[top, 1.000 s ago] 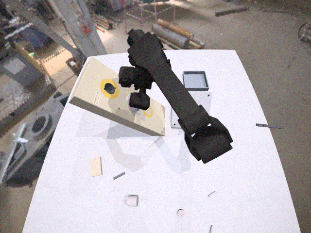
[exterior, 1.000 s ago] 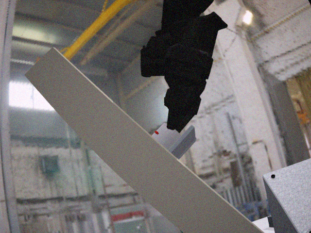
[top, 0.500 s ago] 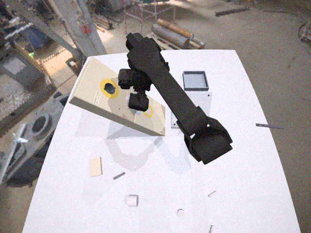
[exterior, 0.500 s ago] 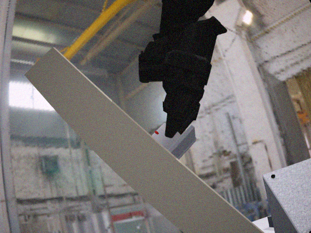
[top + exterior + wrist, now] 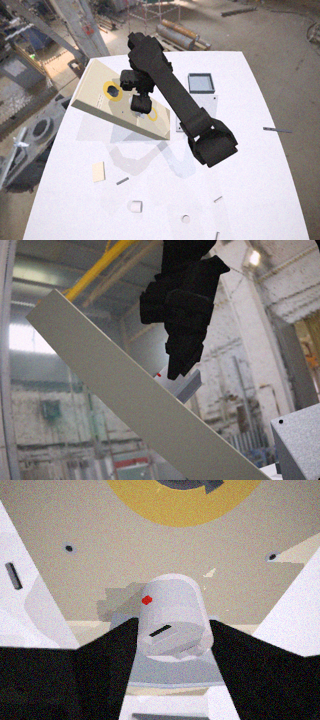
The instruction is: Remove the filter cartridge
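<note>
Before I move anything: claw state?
Claw: closed on the pale cylinder with the red dot, at the sloped panel.

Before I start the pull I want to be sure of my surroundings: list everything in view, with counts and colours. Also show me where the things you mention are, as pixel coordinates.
sloped service panel (image 5: 90, 85) (image 5: 134, 395): one, beige, on the white table
yellow rings: two, on the panel face, the upper around a dark round opening
round filter cartridge with a red mark (image 5: 165, 380) (image 5: 172, 597): one, pale grey, standing proud of the panel, between the fingers
square-walled tray (image 5: 201, 92): one, blue-grey, beyond the panel
flat plate: one, light grey, beside the tray
thin rectangle (image 5: 98, 171): one, cream, near the panel
short cylinder (image 5: 136, 206): one, whitish, on the table
small disc (image 5: 185, 219): one, whitish, right of the cylinder
narrow bars: four, grey, scattered
arm: one, black
gripper (image 5: 178, 376) (image 5: 173, 625): one, black, closed on the cartridge
</note>
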`<state>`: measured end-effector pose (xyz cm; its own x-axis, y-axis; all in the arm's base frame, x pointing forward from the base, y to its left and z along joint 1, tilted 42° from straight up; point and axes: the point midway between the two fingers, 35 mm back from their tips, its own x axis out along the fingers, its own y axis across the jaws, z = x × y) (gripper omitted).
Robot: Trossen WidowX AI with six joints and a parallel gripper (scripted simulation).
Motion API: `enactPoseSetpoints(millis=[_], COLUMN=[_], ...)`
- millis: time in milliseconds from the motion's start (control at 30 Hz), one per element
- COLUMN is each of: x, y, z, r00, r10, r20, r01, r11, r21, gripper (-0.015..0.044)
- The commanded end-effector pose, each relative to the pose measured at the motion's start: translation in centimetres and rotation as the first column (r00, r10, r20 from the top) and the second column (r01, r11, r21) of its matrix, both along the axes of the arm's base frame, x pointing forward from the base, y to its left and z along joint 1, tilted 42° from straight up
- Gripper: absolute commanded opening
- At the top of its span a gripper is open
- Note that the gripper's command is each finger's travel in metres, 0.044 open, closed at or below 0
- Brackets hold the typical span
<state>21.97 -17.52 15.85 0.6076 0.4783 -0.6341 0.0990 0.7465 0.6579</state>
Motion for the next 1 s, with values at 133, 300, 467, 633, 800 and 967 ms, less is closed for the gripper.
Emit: enactPoseSetpoints(millis=[133, 300, 467, 633, 800, 967], x=[0.9, -0.7, -2.7, -4.6, -4.6, -4.5], y=[-1.2, -2.8, -4.2, -5.2, -6.0, -7.6], z=[1.4, 3.2, 5.4, 7.2, 6.6, 5.1], r00=[1.000, 0.996, 0.984, 0.967, 0.968, 0.973], r10=[-0.008, -0.087, -0.178, -0.256, -0.249, -0.229], r20=[0.012, 0.009, 0.007, 0.005, 0.002, -0.002], r01=[0.008, 0.087, 0.178, 0.256, 0.249, 0.229], r11=[1.000, 0.996, 0.983, 0.964, 0.967, 0.973], r21=[-0.004, -0.024, -0.048, -0.068, -0.061, -0.044], gripper=[0.0000, 0.0000, 0.0000, 0.0000, 0.0000, 0.0000])
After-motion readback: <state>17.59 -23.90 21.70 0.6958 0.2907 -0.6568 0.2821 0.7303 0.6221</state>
